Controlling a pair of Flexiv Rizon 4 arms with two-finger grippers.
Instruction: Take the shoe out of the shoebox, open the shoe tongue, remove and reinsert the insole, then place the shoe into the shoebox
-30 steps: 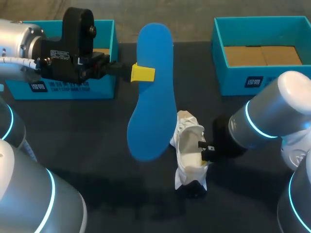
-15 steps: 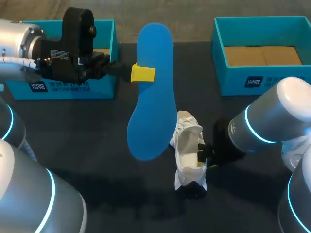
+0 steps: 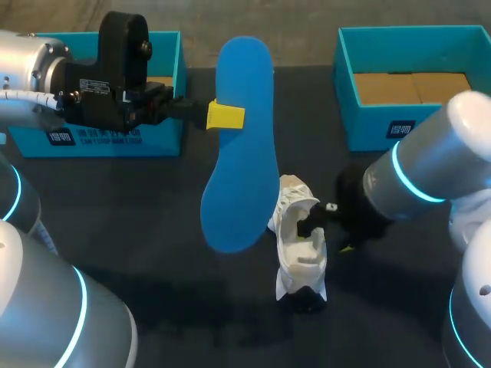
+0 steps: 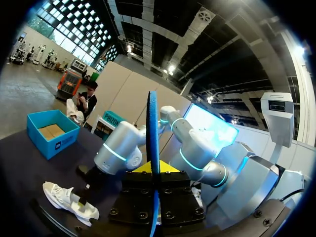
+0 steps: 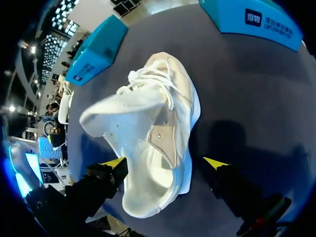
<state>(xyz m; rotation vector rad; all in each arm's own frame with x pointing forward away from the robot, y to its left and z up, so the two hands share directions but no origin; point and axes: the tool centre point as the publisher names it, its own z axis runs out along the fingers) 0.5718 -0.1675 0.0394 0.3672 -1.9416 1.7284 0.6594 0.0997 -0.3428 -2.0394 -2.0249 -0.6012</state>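
Observation:
My left gripper [image 3: 225, 115] is shut on the edge of the blue insole [image 3: 242, 146] and holds it up above the table, behind the shoe. In the left wrist view the insole [image 4: 153, 123] stands edge-on between the shut fingers [image 4: 157, 168]. The white shoe [image 3: 299, 249] lies on the dark table near the middle, its opening facing up. My right gripper [image 3: 326, 234] is at the shoe's right side. In the right wrist view its fingers [image 5: 164, 163] stand wide open on either side of the shoe [image 5: 153, 123], with a gap at the sole side.
A teal shoebox [image 3: 414, 123] with a cardboard floor stands at the back right, and another teal box [image 3: 165, 134] is at the back left, partly hidden by my left arm. The shoe [image 4: 69, 200] also shows below the left gripper, on the dark tabletop [image 3: 153, 230].
My right gripper has opened from shut on the shoe's side and let it go, lifting slightly. The shoe has stayed in place. The left arm and insole have not moved.

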